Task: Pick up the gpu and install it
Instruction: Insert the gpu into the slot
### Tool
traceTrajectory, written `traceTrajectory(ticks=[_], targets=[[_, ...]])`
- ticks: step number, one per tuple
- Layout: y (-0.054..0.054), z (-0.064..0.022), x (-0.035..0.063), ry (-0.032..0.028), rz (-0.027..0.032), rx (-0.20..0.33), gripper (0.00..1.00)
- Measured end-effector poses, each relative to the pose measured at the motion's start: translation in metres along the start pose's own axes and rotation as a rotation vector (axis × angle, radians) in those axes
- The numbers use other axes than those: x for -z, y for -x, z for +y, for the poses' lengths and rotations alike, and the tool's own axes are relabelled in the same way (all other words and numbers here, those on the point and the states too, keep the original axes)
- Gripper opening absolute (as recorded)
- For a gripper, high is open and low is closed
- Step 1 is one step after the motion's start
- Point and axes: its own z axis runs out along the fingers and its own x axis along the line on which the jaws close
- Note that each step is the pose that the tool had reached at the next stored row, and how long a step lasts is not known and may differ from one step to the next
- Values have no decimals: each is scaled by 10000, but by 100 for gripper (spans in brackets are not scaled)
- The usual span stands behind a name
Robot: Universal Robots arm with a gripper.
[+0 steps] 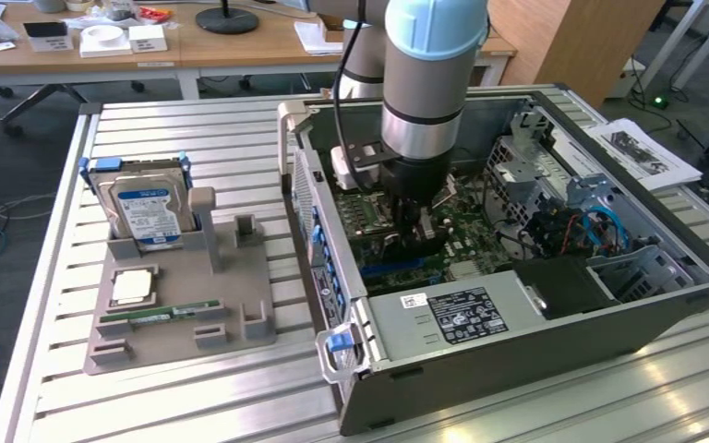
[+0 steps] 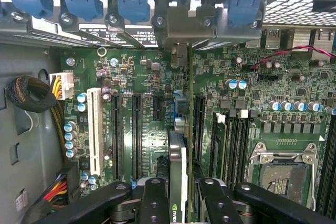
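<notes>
My gripper (image 2: 182,203) is clamped on the gpu (image 2: 177,163), with 1 black finger (image 2: 154,198) on each flat side, so I see the card edge-on with its green logo between them. The card stands upright over the motherboard (image 2: 152,77), its silver bracket end near the case's rear wall under the blue retainer clips (image 2: 134,3). I cannot tell whether its edge sits in a slot. Just beside it are 2 long black expansion slots (image 2: 116,129) and 1 white slot (image 2: 95,129). The open CPU socket (image 2: 283,174) lies on its other side. In the exterior view my arm reaches down into the open computer case (image 1: 515,351) at centre frame. At the exterior view's left, a grey fixture (image 1: 170,346) holds the hard drive (image 1: 148,212), a processor (image 1: 133,286) and the memory stick (image 1: 160,316).
</notes>
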Motion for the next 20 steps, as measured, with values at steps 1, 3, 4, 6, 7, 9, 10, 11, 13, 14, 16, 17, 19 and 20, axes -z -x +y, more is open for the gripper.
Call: traceTrajectory(ticks=[1, 3, 4, 6, 7, 9, 10, 11, 13, 14, 16, 17, 19, 20], targets=[[0, 0, 0, -8, 0, 0, 27], [-1, 0, 0, -17, -2, 1, 27], [-1, 2, 0, -21, -4, 0, 27], [-1, 6, 0, -31, -9, -1, 27], [-1, 9, 1, -38, -11, -1, 27], [-1, 14, 1, -54, -13, 0, 27], [-1, 16, 2, -63, -14, 0, 27], [-1, 16, 1, -69, -15, 2, 27], [-2, 17, 2, -79, -17, 1, 27], [-2, 17, 2, -83, -18, 0, 27], [-2, 17, 2, -92, -20, 0, 27], [-2, 17, 2, -97, -22, -1, 27], [-2, 17, 1, -104, -25, -1, 27], [-2, 17, 1, -104, -25, -1, 27]])
